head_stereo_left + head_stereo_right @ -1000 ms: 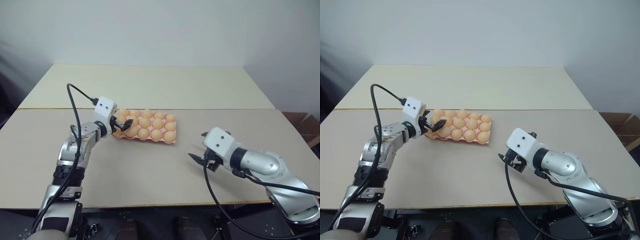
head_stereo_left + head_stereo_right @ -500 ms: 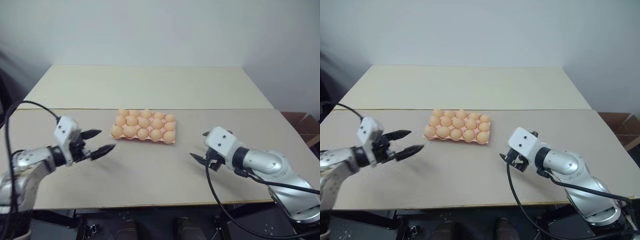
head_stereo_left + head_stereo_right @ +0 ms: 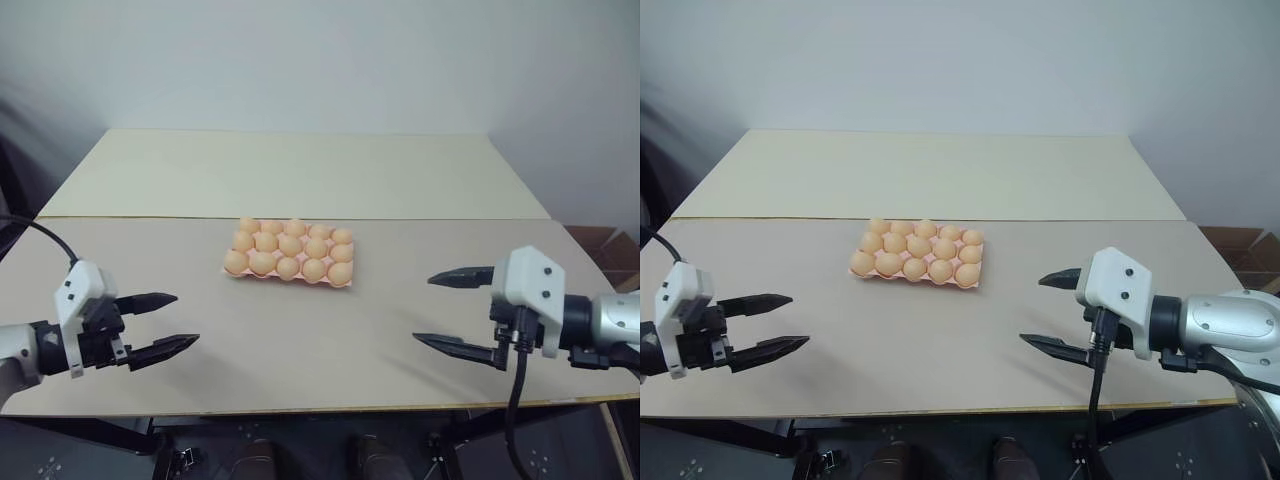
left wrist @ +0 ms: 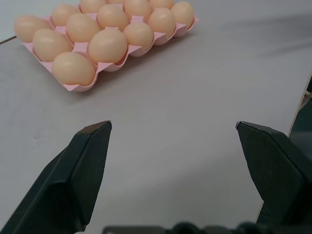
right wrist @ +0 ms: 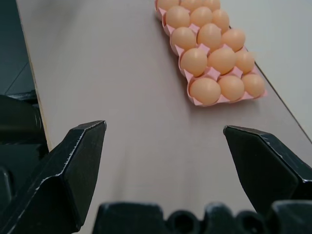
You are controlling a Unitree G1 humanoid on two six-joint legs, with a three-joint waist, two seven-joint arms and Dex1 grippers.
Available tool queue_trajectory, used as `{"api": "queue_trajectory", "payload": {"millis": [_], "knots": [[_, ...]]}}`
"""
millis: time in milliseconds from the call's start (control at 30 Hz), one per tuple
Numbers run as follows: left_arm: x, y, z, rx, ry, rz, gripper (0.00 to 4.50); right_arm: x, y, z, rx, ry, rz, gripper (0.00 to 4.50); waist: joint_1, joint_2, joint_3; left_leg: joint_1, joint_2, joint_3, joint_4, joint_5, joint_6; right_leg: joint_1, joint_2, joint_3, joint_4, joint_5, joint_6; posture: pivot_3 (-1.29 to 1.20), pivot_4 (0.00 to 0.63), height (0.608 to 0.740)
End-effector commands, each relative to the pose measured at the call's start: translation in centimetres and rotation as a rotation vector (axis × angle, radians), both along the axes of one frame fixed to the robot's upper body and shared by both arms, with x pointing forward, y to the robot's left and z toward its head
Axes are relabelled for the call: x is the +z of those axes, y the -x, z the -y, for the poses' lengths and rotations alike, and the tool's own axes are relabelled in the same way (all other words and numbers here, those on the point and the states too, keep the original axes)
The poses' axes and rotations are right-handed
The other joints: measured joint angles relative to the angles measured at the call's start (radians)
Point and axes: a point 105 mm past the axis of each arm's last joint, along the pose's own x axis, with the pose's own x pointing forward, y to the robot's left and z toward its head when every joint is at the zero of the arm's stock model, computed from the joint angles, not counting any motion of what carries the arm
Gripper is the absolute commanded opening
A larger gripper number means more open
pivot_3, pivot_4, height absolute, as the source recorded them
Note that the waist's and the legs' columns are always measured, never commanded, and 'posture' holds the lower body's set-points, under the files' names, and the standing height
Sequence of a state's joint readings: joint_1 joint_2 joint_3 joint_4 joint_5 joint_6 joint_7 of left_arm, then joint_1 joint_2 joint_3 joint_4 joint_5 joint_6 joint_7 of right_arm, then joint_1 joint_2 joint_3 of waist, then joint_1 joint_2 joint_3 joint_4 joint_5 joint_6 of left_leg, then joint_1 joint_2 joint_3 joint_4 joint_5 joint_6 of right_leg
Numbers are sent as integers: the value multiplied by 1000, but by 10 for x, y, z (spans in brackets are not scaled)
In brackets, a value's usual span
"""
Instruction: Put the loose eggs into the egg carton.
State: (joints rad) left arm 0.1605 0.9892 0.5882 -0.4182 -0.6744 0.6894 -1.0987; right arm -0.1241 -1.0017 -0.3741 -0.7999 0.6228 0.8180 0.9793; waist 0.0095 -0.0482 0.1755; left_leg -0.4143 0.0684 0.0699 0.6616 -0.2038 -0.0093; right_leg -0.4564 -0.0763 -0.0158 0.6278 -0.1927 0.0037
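Both sets of black fingers stand spread wide with nothing between them: the left gripper (image 3: 165, 323) hangs at eight o'clock over the table (image 3: 300, 330), the right gripper (image 3: 452, 310) at four. The pink egg carton (image 3: 290, 254) sits at centre, well apart from both, eggs (image 3: 265, 242) filling every visible cup.

Two beige surfaces abut: a near surface (image 3: 300, 350) and a paler far surface (image 3: 300, 170), against a plain white wall (image 3: 320, 60). A cardboard box (image 3: 610, 250) stands at right.
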Motion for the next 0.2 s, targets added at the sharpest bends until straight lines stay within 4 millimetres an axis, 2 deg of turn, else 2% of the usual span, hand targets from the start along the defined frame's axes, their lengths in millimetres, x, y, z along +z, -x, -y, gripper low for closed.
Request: {"api": "queue_trajectory", "payload": {"millis": [33,200], "knots": [[12,3,-1,14,-25,19,4446,8,2,4,-19,10,44,4500,1,0,0,0,0,0,0,0,0,0,0,0,0,0,0,0,150,740],[15,9,-2,28,-46,-5,4446,2,-3,12,-31,53,24,4500,0,0,0,0,0,0,0,0,0,0,0,0,0,0,0,0,150,740]]}}
